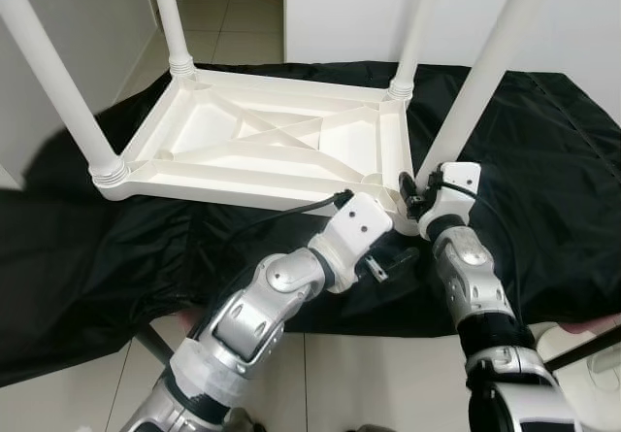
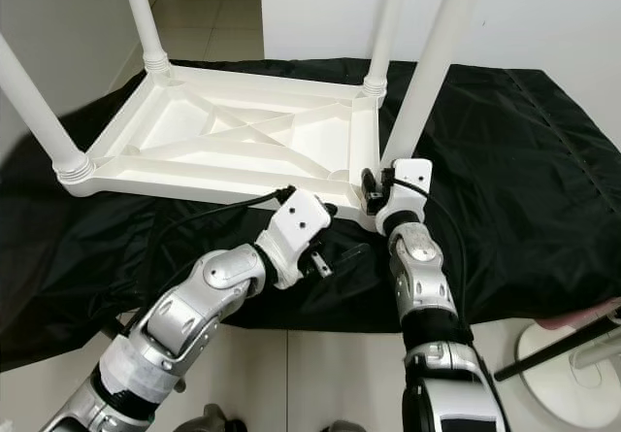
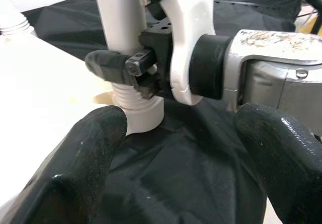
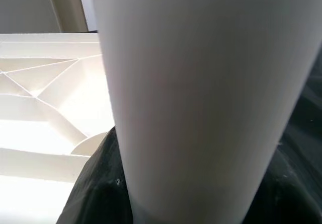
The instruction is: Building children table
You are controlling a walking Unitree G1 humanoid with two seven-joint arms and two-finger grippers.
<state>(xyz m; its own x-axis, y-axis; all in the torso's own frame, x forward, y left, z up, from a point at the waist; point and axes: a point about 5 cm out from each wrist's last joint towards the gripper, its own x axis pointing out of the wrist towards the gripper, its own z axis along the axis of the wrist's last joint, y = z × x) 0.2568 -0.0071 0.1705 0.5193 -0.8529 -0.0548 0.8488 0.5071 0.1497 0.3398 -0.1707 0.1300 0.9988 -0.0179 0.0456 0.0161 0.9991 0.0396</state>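
Upturned table top [image 1: 262,141] flat on the black cloth [image 1: 543,180], four legs upright at its corners. Near right corner crowded: right gripper [image 1: 412,191] tight against the base of the near right leg [image 1: 485,78], left gripper [image 1: 393,257] just below it with fingers spread, little gap between them. Open cloth right of that leg out to the cloth's right edge. Broad free strip of cloth along the table top's near edge toward the near left leg [image 1: 53,83]. Room above the ribbed underside between the legs. White round base [image 2: 572,364] and dark rod [image 2: 558,349] on the floor by the cloth's near right corner.
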